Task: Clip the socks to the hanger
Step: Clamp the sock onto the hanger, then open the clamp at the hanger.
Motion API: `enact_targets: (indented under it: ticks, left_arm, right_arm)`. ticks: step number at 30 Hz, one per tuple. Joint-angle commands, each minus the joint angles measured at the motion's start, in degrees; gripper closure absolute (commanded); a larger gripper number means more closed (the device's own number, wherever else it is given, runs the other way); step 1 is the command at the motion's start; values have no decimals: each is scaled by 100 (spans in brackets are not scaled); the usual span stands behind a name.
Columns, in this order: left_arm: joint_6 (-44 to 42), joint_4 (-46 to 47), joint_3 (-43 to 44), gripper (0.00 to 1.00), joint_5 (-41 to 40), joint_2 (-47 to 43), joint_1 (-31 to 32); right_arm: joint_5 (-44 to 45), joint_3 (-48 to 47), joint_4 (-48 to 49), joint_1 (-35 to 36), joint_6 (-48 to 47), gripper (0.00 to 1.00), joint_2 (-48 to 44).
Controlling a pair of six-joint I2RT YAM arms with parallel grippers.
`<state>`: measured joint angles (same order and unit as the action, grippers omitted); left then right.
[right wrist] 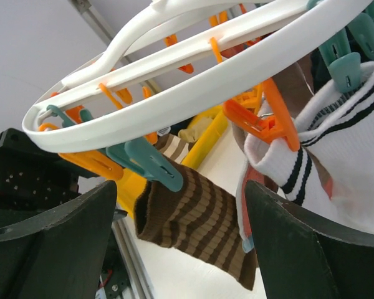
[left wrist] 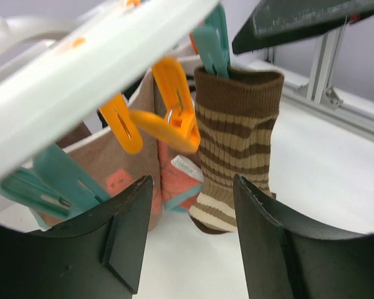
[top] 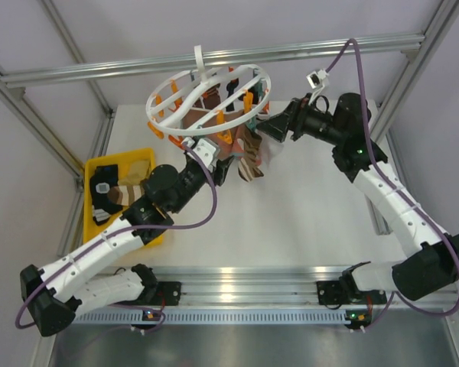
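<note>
On the overhead I have the hanger (top: 206, 95) hooked to the crossbar (top: 122, 71) above the far part of the surface (top: 306, 222). Its white ring is tilted and hung round with orange and teal clips, and several socks dangle from it. The left arm (top: 115, 241) reaches up beneath the ring's near side. The right arm (top: 390, 191) comes in from the right, its tip just beside the rim.

On the left wrist camera the left jaws stand partly open and grip nothing (I can see straight through the gap to the fabric beyond). Just past them hangs a brown-and-tan striped sock (left wrist: 237, 143), cuff up, pinched by a teal clip (left wrist: 209, 43). To its left an orange clip (left wrist: 171, 112) dangles in front of a tan sock with pink patches (left wrist: 121, 165); I cannot tell whether it bites that sock.

On the right wrist camera the right jaws are spread wide and hold nothing. Beyond them what looks like the same striped sock hangs under the ring. To the right is a white sock with black bands (right wrist: 349, 156), with a second orange clip (right wrist: 262, 121) at its cuff.

The yellow tray (top: 99, 164) sits at the left edge of the surface with loose socks (top: 122, 195) in it.
</note>
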<state>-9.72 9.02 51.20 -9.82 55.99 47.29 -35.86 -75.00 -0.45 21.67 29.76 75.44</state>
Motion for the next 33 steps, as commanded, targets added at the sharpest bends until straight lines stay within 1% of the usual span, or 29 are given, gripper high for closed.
enact_targets:
  ticks: [1, 3, 8, 10, 12, 16, 18, 20, 23, 25, 29, 33]
  left_arm:
    - [14, 1189, 22, 40, 200, -53, -18]
    - [-126, 1479, -92, 40, 288, -35, -18]
    - [-189, 1761, -163, 42, 384, 0, -18]
    - [-206, 1849, -180, 45, 507, 9, -27]
    - [-259, 1911, -224, 52, 543, 17, -18]
    - [-391, 2139, -347, 58, 709, 26, -27]
    - [-487, 2306, -426, 58, 789, 35, -18]
    - [-523, 2446, -497, 51, 737, 61, -18]
    - [-566, 2552, -558, 48, 675, 132, -18]
    - [-628, 2780, -611, 46, 622, 193, -18]
    - [-628, 3026, -646, 44, 552, 325, -35]
    - [-646, 3448, -734, 47, 648, 448, -79]
  right_arm:
    - [-448, -103, 265, -84, -75, 18, -372]
    - [-527, -50, 265, -84, -93, 18, -556]
    - [-659, 56, 344, -40, -84, 18, -829]
    - [-677, 30, 370, 30, -84, 19, -855]
    - [-677, 3, 396, 91, -93, 20, -847]
    - [-703, -67, 397, 284, -277, 22, -812]
    - [-686, -58, 396, 390, -374, 23, -794]
    - [-660, -41, 388, 469, -497, 25, -768]
    - [-589, -41, 396, 619, -611, 27, -724]
    - [-449, -111, 257, 724, -760, 29, -680]
    - [-326, -217, 115, 839, -1024, 30, -680]
    - [-221, -112, 185, 883, -1147, 30, -715]
